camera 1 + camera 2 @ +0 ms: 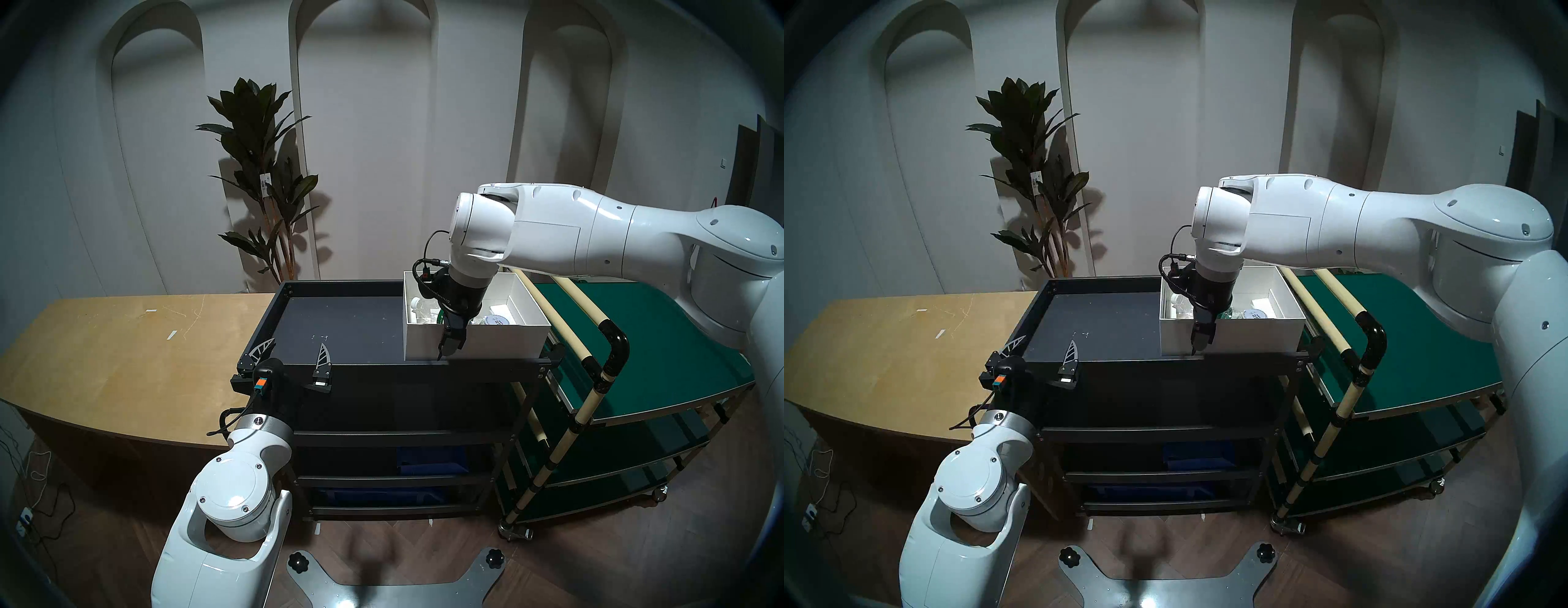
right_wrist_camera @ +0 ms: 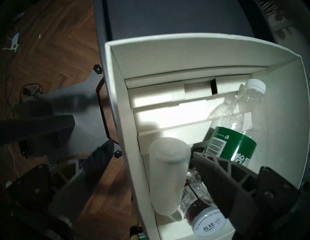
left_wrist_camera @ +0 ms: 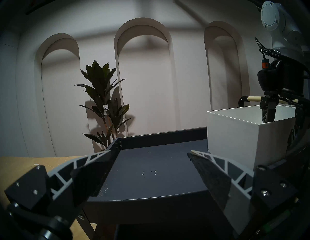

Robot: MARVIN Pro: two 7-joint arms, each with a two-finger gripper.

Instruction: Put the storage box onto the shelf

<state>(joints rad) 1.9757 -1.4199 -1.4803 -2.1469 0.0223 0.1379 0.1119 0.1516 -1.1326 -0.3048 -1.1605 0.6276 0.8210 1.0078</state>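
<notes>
The right gripper (image 2: 151,159) stands wide open astride the near wall of the storage box (image 1: 488,344), one finger inside, one outside, gripping nothing. The box rests on the shelf (image 1: 339,327), under this gripper. The left gripper (image 3: 149,154) gapes empty, the box off to its right.

Potted plant (image 1: 259,178) standing against arched wall, wooden table (image 1: 127,352) sitting left, green-decked cart (image 1: 662,352) standing right
</notes>
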